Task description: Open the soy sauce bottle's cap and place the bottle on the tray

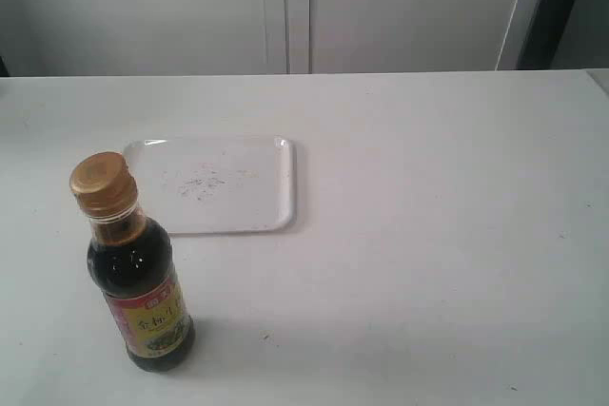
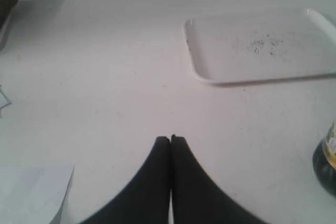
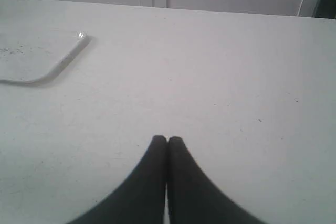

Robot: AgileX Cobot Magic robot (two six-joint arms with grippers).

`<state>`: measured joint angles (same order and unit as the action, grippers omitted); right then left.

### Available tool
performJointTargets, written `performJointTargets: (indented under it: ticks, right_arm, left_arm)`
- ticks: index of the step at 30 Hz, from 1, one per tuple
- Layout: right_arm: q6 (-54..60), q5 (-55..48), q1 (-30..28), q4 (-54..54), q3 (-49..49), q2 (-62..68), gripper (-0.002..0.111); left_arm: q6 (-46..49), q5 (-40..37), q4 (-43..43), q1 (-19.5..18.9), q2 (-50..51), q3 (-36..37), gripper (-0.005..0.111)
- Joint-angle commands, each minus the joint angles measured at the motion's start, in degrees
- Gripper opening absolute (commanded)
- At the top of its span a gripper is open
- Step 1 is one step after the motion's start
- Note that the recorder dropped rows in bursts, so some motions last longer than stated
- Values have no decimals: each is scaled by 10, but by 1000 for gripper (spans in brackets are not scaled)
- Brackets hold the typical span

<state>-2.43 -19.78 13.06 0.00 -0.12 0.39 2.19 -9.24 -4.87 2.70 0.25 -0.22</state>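
Note:
The soy sauce bottle stands upright on the white table at the front left, dark liquid inside, red-and-yellow label facing the exterior camera. Its golden ribbed cap sits closed on the neck. Behind it lies the flat white tray, speckled and bare. In the left wrist view the tray is ahead and only an edge of the bottle shows. My left gripper is shut with nothing in it, well apart from the bottle. My right gripper is also shut and holds nothing; a corner of the tray shows in its view.
The white table stretches right of the tray. A sheet of white paper lies near the left gripper. A pale wall with cabinet panels stands behind the table's far edge. Neither arm appears in the exterior view.

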Motion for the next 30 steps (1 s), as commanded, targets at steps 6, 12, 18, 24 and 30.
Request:
performJointTargets:
  ticks: [6, 12, 18, 24, 30]
  right_arm:
    - [2, 2, 1, -3, 1, -4, 0]
    - [2, 2, 1, -3, 1, -4, 0]
    - [2, 2, 1, -3, 1, -4, 0]
    - [2, 2, 1, -3, 1, -4, 0]
    - [2, 2, 1, -3, 1, -4, 0]
  left_arm:
    - [-48, 35, -9, 0, -3, 2, 0]
    - [-59, 63, -9, 0, -3, 2, 0]
    - [-80, 175, -9, 0, -3, 2, 0]
    - [-80, 209, -8, 0, -3, -12, 0]
    - [-80, 211, -6, 0, 15, -58, 0]
